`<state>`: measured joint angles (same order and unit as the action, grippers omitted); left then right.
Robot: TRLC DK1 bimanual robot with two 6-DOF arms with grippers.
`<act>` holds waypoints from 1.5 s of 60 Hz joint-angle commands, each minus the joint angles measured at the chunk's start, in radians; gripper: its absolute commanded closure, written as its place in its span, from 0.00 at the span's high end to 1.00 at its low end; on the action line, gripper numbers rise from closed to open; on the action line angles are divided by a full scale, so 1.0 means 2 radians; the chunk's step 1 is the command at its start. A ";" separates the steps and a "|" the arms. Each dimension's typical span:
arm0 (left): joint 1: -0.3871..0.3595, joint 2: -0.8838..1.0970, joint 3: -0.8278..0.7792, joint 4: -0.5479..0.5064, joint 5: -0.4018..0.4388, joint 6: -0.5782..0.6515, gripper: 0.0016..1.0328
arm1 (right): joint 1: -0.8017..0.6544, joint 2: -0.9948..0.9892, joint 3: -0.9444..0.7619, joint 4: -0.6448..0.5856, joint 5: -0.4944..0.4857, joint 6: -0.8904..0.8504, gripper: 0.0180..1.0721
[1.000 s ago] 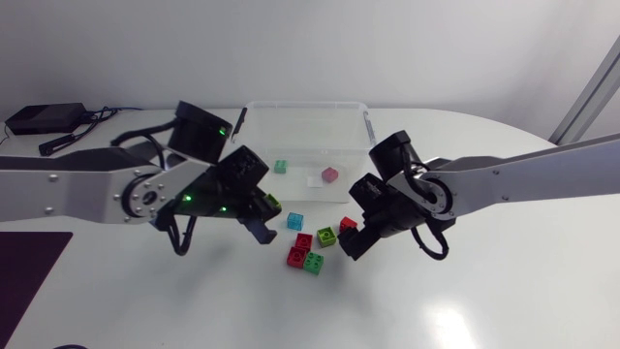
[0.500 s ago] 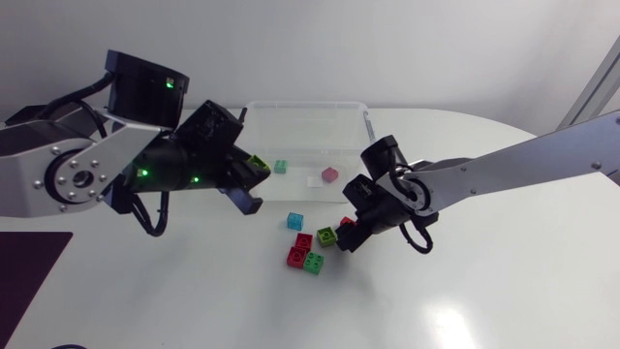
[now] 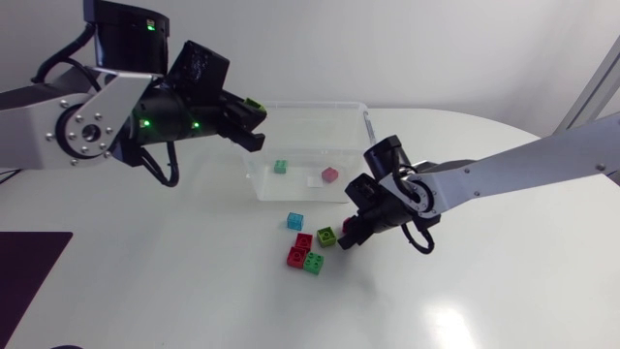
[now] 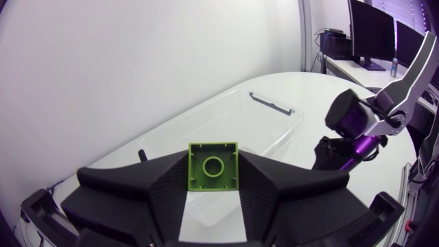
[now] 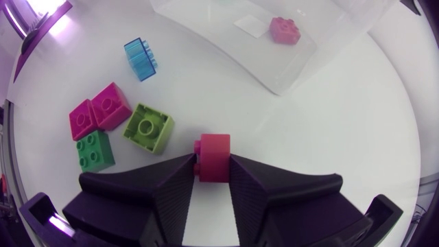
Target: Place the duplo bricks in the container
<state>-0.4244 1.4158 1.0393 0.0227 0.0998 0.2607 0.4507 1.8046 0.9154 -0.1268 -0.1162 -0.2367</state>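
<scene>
My left gripper (image 3: 250, 118) is shut on a lime-green brick (image 4: 214, 166) and hangs over the left end of the clear container (image 3: 360, 107). In the left wrist view the container (image 4: 274, 108) lies ahead of that gripper (image 4: 214, 180). My right gripper (image 5: 213, 167) is shut on a red brick (image 5: 214, 156) down at the table, just in front of the container wall (image 5: 291, 65). In the head view this gripper (image 3: 349, 231) sits beside the loose bricks. A pink brick (image 3: 330, 174) and a green brick (image 3: 280, 167) lie inside the container.
Loose on the table beside the right gripper lie a blue brick (image 5: 142, 56), two magenta-red bricks (image 5: 99, 110), a green brick (image 5: 92, 149) and a lime brick (image 5: 147, 128). A white slip (image 3: 314, 180) lies in the container.
My left arm has risen and swung back from the table to above the container's left end, carrying the lime brick. My right gripper has shut on the red brick.
</scene>
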 commanded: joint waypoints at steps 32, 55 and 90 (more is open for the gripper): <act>0.015 0.202 0.145 0.013 -0.015 -0.025 0.40 | 0.031 -0.227 -0.039 -0.110 0.026 0.012 0.28; 0.020 0.178 0.163 -0.064 -0.014 -0.025 0.95 | 0.022 -0.246 0.086 -0.186 0.029 0.018 0.28; -0.036 0.041 -0.011 -0.146 -0.011 -0.018 0.93 | 0.002 -0.089 0.263 -0.174 0.028 0.032 0.29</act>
<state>-0.4759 1.5360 1.0718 -0.2646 0.0734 0.2283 0.4671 1.5757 1.3914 -0.4900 -0.0620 -0.2008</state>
